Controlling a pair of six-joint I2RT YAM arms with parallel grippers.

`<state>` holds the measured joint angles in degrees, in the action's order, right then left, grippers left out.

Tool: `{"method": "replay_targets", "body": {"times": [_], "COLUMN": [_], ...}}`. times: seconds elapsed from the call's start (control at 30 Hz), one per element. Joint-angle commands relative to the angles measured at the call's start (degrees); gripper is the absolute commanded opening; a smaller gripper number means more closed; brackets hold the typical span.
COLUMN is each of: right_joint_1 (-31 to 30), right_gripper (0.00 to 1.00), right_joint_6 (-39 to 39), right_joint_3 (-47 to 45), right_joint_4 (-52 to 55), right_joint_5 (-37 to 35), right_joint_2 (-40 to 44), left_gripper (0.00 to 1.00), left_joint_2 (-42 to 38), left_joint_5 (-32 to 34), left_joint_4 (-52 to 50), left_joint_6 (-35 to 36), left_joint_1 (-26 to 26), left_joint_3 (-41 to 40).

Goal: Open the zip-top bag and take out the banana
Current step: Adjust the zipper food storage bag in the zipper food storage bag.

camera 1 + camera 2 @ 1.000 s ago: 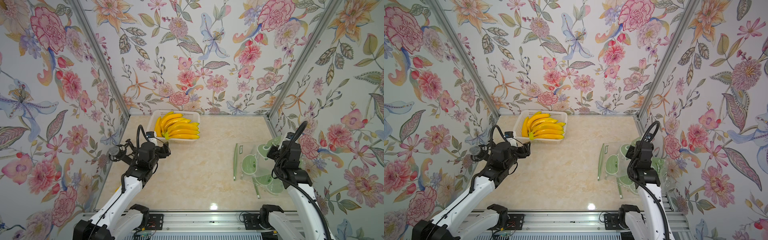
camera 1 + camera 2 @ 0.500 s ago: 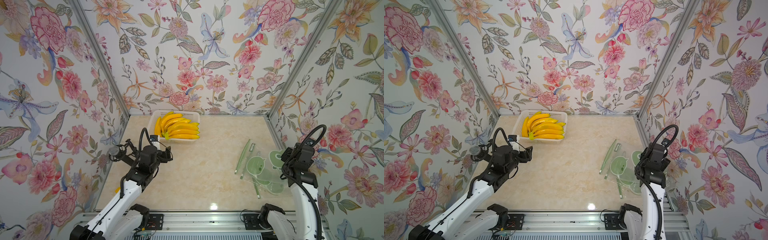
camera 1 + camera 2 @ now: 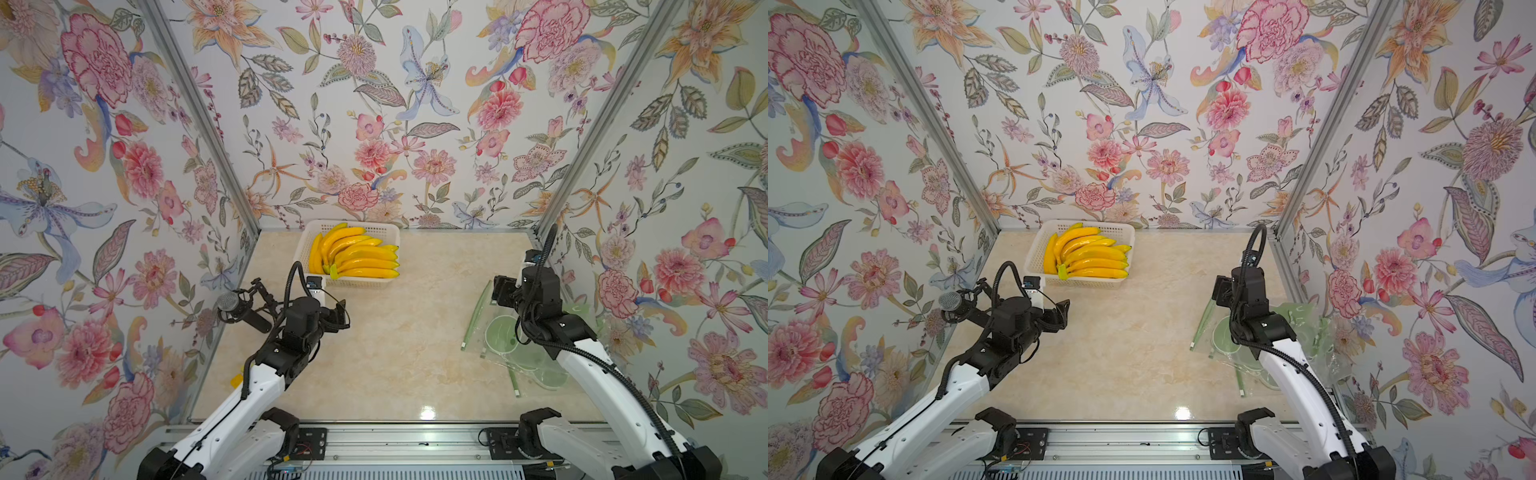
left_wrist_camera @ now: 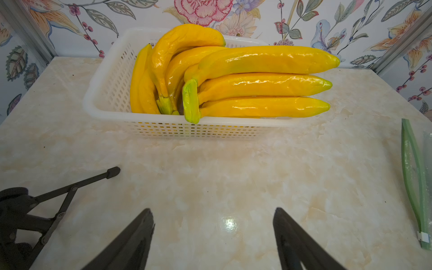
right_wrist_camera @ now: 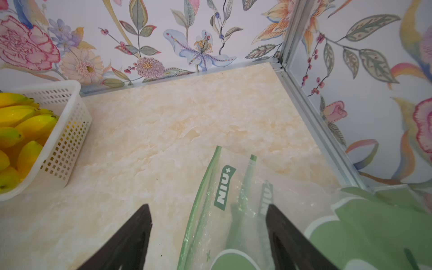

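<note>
The zip-top bag (image 3: 505,332), clear with green discs and a green zip strip, lies flat at the table's right side, seen in both top views (image 3: 1223,332). Nothing yellow shows inside it. Several yellow bananas (image 3: 357,257) are piled in a white basket (image 3: 353,285) at the back. My right gripper (image 5: 207,205) is open above the bag's (image 5: 224,187) zip end, which lies loose between the jaws. My left gripper (image 4: 212,210) is open over bare table in front of the basket (image 4: 112,81), holding nothing.
A black microphone on a folding stand (image 3: 237,305) sits by the left wall, close to my left arm. The bag's zip strip (image 4: 413,182) shows at the edge of the left wrist view. Flowered walls close in three sides.
My right gripper has opened and swung towards the table's middle, to the bag's zip end. The bag's zip edge has tilted and shifted. My left arm has drawn back slightly.
</note>
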<state>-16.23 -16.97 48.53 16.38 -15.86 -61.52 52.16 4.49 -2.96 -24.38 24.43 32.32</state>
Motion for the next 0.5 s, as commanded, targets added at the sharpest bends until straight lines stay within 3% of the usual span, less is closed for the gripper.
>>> {"method": "replay_targets", "body": {"times": [0.0,0.13,0.37,0.47], "right_joint_1": [-0.3,3.59,20.6,25.46], "right_gripper": [0.76,0.76,0.74,0.75], "right_joint_6": [-4.56,-5.35,-3.07,-1.44], "right_joint_3": [-5.44,-11.51,-20.39,-19.27], "right_joint_4": [-4.51,-5.04,-4.41,-4.61], "right_joint_5": [3.29,4.57,10.54,11.81], "right_joint_2": [-3.31,-3.69,0.62,-0.07], "left_gripper": [0.82,0.82,0.81,0.81], "left_joint_2": [-0.14,-1.01,0.65,3.72], "left_joint_5": [2.15,2.44,0.63,-0.97], "left_joint_4": [-0.41,-1.21,0.17,3.73], "left_joint_6": [0.3,0.03,-0.42,-1.28], "left_joint_1": [0.76,0.8,1.13,4.93], "left_joint_3": [1.12,0.55,0.54,1.61]}}
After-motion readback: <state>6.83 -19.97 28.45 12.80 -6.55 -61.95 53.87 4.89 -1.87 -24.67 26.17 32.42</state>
